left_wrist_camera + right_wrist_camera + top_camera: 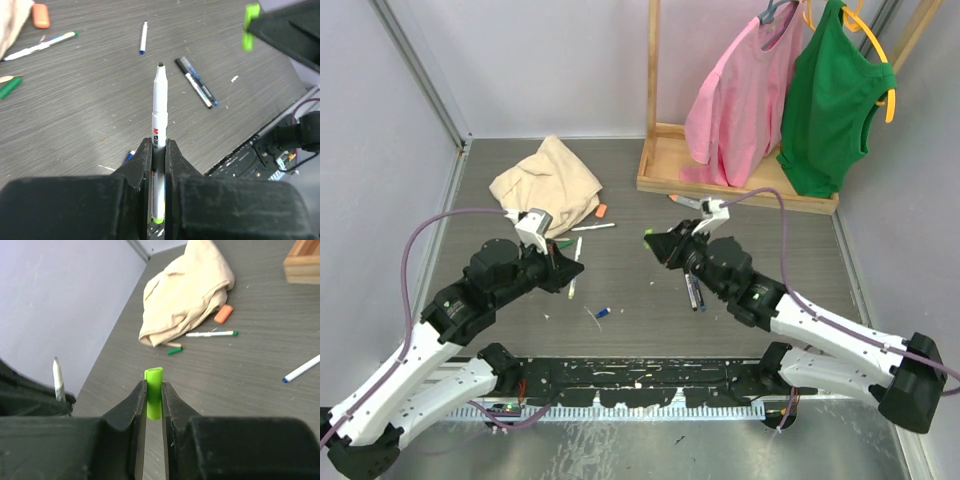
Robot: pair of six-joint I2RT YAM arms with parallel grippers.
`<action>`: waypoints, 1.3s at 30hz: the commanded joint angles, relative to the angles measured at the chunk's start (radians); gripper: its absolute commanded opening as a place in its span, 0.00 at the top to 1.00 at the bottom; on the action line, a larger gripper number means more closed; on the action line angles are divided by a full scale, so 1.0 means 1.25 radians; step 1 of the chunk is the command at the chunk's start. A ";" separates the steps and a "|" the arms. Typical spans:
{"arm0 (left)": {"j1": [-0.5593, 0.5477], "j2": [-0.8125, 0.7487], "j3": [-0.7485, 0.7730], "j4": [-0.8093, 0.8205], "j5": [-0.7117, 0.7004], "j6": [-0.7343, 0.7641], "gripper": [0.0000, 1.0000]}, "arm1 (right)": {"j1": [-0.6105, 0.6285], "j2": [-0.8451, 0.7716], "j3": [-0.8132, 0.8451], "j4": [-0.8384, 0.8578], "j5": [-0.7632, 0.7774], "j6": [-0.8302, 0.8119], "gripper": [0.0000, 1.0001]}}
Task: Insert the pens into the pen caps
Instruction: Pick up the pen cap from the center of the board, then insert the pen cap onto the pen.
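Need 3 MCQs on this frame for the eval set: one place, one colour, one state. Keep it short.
1. Where does the orange cap lie?
A. beside the beige cloth
B. in a box
C. on a shelf

2. What colour is the cap in the right gripper?
A. blue
B. light green
C. black

3. What state is the left gripper in?
A. open, empty
B. shut on a white pen
C. shut on a black cap

Answers:
1 A: it sits just off the cloth's edge.
2 B: the right wrist view shows it light green.
3 B: the jaws clamp the barrel, with the tip pointing outward.
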 commanded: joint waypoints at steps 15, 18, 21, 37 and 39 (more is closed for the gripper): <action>-0.222 0.124 -0.027 0.359 -0.018 -0.071 1.00 | -0.178 -0.075 -0.126 0.423 -0.308 0.168 1.00; -0.221 0.130 -0.024 0.375 -0.004 -0.062 1.00 | -0.178 -0.041 -0.139 0.516 -0.319 0.206 1.00; -0.221 0.131 -0.024 0.392 0.008 -0.056 1.00 | -0.178 0.002 -0.146 0.630 -0.342 0.235 1.00; -0.221 0.130 -0.031 0.418 0.016 -0.059 1.00 | -0.179 0.111 -0.089 0.754 -0.431 0.274 1.00; -0.222 0.131 -0.031 0.416 0.017 -0.059 1.00 | -0.178 0.113 -0.085 0.755 -0.436 0.274 1.00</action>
